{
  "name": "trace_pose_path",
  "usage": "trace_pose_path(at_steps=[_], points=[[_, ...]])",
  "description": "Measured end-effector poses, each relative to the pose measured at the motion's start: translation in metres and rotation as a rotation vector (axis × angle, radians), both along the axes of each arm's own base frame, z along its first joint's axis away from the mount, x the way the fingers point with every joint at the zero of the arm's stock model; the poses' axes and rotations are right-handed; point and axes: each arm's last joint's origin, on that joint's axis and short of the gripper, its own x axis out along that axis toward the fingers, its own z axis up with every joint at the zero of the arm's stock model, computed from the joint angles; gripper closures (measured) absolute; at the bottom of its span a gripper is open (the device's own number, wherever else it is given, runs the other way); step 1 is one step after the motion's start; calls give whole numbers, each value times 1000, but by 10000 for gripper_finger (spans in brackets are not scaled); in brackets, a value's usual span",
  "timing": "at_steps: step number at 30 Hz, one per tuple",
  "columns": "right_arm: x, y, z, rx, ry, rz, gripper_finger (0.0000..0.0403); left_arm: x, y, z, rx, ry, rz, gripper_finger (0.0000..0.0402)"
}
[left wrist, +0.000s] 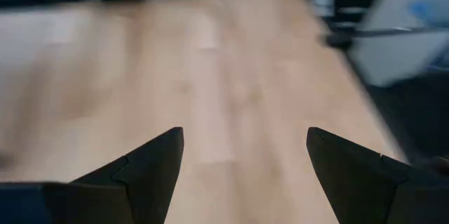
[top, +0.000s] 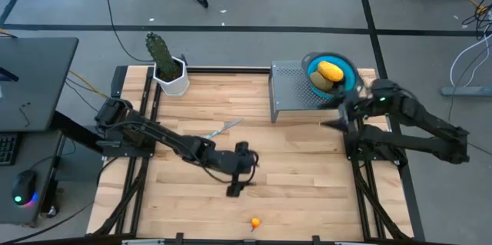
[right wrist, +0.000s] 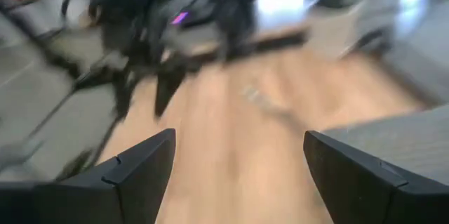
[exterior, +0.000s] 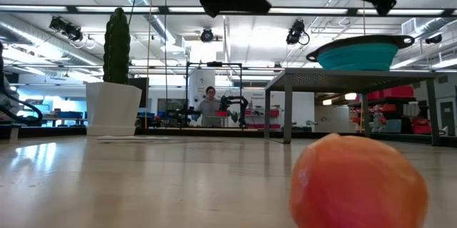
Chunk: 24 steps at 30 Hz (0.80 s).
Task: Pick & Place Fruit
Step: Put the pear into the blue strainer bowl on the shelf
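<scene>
Left tool (top: 237,187) over mid surface (top: 307,183), fingers wide apart, holding nothing; bare wood all round it. Right tool (top: 332,124) at the right edge beside the grey stand (top: 292,91), fingers spread, empty. Fruit: one yellow piece (top: 330,71) and one green (top: 320,82) in the blue bowl (top: 350,78) on the stand; one orange (top: 254,221) near the front edge. One knife (top: 224,129); one cactus (top: 160,54) far left.

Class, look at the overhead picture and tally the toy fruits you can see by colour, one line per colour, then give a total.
Yellow oblong toy fruit, in the blue bowl: 1
Olive-green oval toy fruit, in the same bowl: 1
Small orange round toy fruit, on the wooden table: 1
Total: 3
</scene>
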Motion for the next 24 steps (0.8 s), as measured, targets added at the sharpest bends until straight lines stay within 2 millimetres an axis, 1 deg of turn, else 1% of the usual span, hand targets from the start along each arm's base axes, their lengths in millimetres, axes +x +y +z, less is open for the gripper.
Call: trace_pose_path(at_steps=[2,5,8,12,14,17,20,24], points=[[7,3,-17,30,52,76,80,-3,-9,-1,-30,15,-52,93],[16,9,-41,8,123,160,80,-10,-19,-3,-16,47,-74,93],[24,14,-53,-17,132,226,80,-14,-26,-4,31,46,-46,93],[28,18,-51,-70,87,207,80,-15,-26,-4,106,25,29,93],[30,19,-48,-91,54,194,80,-14,-25,-4,105,24,39,93],[32,24,-42,-107,-11,225,80,-14,-25,-5,104,27,39,93],[38,31,-42,-119,-17,264,80,-15,-24,-6,124,36,55,93],[49,42,-45,-164,-1,263,80,-15,-21,-5,205,15,126,93]])
